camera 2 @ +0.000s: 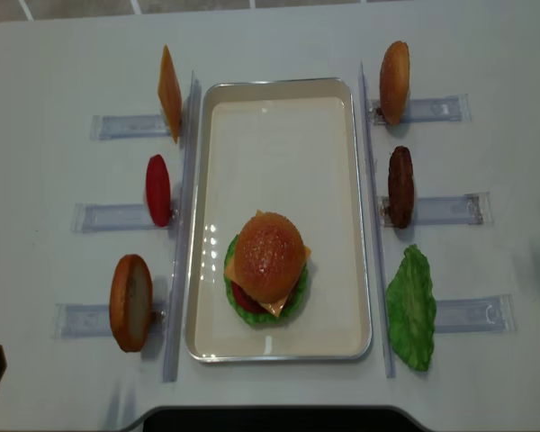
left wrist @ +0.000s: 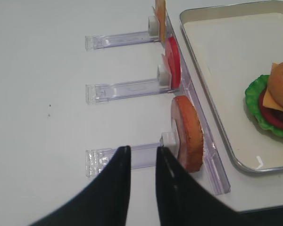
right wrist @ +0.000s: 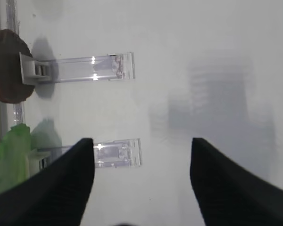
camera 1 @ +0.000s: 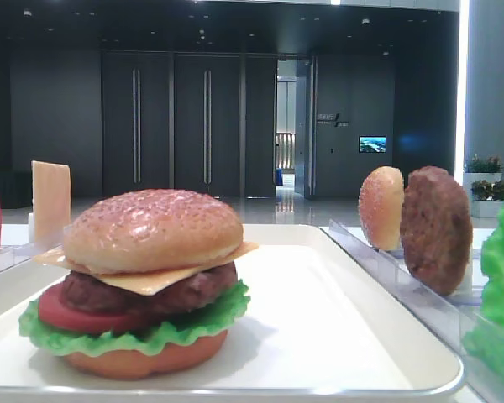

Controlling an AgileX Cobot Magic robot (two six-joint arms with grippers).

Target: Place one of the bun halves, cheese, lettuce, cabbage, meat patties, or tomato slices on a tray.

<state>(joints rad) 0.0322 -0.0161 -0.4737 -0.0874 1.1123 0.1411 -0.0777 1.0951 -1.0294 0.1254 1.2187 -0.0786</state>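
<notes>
One stacked burger, bun top (camera 2: 268, 255) dome-up, on tray (camera 2: 342, 198), seemingly level

My low front camera sits close at tray (camera 1: 353, 336) level; the realsense looks straight down on that tray (camera 2: 279, 351); both wrist cameras face the counter (right wrist: 203, 56).

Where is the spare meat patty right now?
In the overhead view the spare patty stands on edge in a clear rack right of the tray, between a bun half and the lettuce.
</notes>
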